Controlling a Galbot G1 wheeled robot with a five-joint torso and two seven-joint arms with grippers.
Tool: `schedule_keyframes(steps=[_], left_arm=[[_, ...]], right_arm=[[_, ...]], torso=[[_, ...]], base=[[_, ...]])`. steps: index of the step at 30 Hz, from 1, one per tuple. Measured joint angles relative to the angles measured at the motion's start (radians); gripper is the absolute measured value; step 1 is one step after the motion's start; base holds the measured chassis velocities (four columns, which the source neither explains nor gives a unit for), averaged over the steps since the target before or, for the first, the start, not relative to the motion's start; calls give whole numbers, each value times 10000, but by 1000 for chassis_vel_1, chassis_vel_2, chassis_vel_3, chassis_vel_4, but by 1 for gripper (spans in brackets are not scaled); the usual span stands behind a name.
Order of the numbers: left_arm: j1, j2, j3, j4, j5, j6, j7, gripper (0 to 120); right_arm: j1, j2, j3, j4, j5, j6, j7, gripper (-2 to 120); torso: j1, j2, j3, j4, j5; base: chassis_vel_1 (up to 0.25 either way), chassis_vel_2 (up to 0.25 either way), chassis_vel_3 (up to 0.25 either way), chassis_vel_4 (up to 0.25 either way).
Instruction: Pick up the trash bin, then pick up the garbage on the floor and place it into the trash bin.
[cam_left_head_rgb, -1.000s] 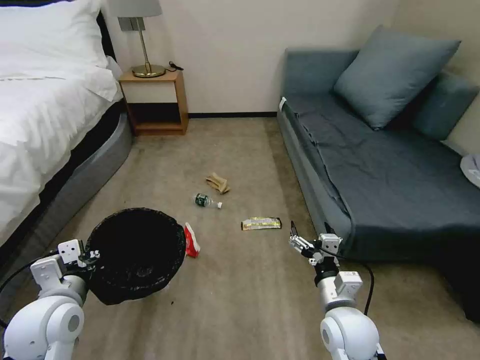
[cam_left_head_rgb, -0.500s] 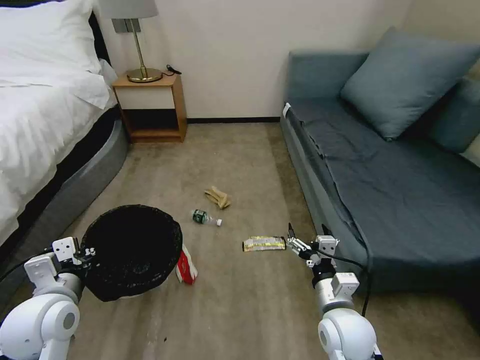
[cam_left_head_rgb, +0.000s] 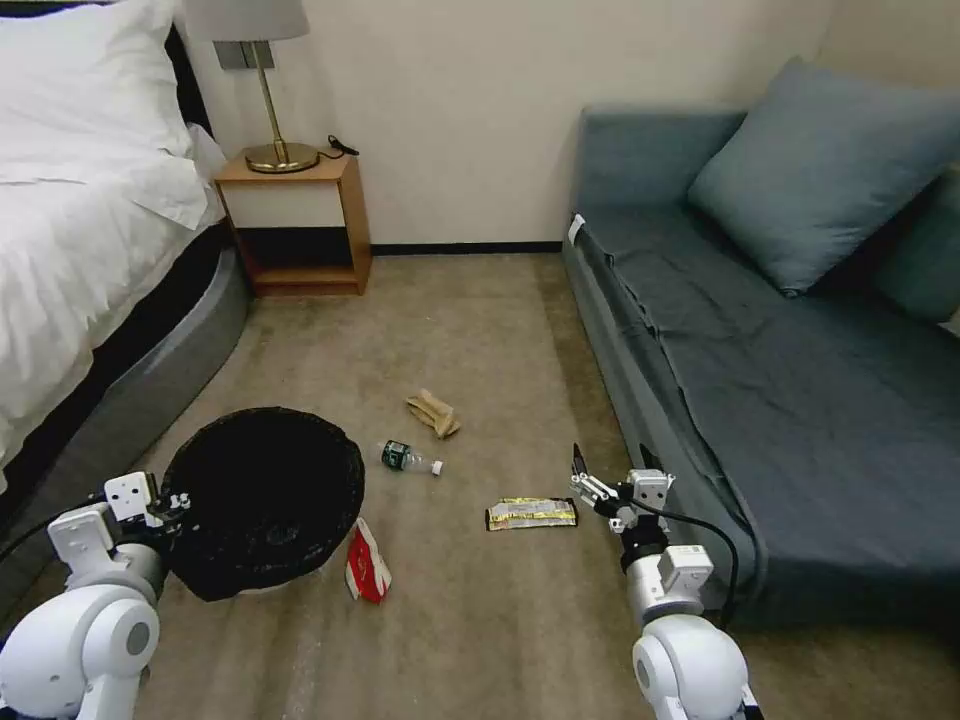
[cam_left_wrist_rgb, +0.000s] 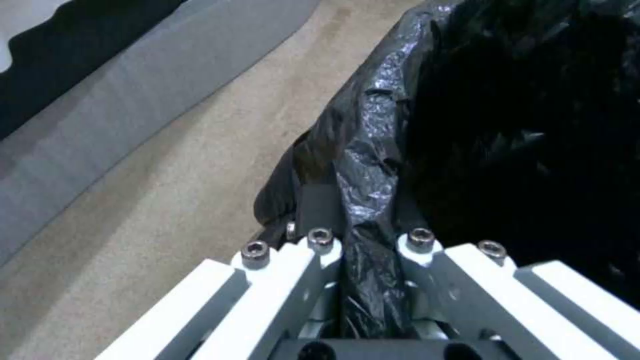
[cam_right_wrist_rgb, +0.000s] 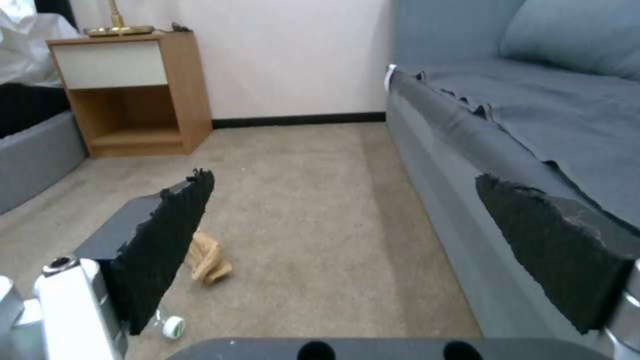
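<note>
Left gripper (cam_left_head_rgb: 172, 503) is pinching the trash bin (cam_left_head_rgb: 262, 498) by its bag-lined rim. Right gripper (cam_left_head_rgb: 610, 470), fingers spread wide, is hovering just beside the yellow wrapper (cam_left_head_rgb: 531, 514), well right of the bin.

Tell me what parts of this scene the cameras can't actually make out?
- Inside of the trash bin: head view, black liner too dark.
- Red-white packet: print too small to read.
- Small bottle: right wrist view, body hidden behind a finger pad of the right gripper.
- Left gripper: fingertips buried in bag folds.
</note>
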Motion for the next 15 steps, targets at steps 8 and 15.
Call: schedule_keyframes(steps=[8,15], left_arm=[[-48,20,-65,103,-31,0,0,4],[-66,26,-89,157,-37,0,6,4]], right_arm=[[15,-8,-34,-82,8,-38,-5,100],[73,-38,-118,-195,-14,-42,-9,100]], torso=[[0,0,0,0,0],[0,0,0,0,0]], base=[[0,0,0,0],[-29,32,37,-33]])
